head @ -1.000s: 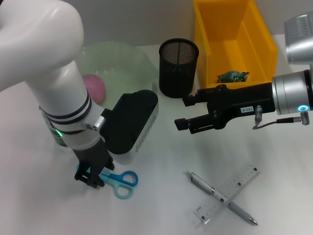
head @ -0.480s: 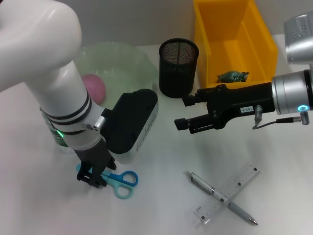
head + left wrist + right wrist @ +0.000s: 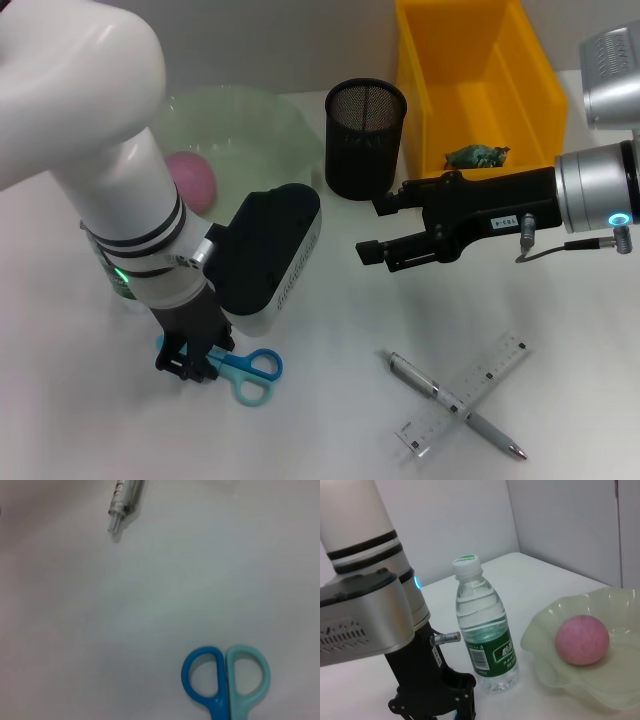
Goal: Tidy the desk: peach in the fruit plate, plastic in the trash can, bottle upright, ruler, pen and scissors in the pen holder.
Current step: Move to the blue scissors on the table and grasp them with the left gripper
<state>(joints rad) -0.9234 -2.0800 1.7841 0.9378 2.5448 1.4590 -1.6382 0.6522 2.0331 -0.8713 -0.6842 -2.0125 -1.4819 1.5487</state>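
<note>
One pair of scissors [image 3: 243, 370] lies on the white desk [image 3: 330, 400] at about seven o'clock in the head view, blue and teal handles pointing toward three o'clock. The left gripper [image 3: 187, 360] is down on the blade end, its fingers straddling the blades; whether they actually clamp cannot be told. One silver pen [image 3: 455, 405] and one clear ruler [image 3: 462, 395] lie crossed at about five o'clock. One black mesh pen holder [image 3: 365, 138] stands at twelve o'clock, with one yellow bin [image 3: 480, 85] just beside it at one o'clock, holding one crumpled green scrap of plastic [image 3: 477, 155]. One pink peach [image 3: 190, 180] sits in one pale green fruit plate [image 3: 245, 125] at ten o'clock. One water bottle [image 3: 484, 627] stands upright beside the plate. The right gripper [image 3: 385, 230] hovers mid-desk, fingers parted, holding nothing.
</note>
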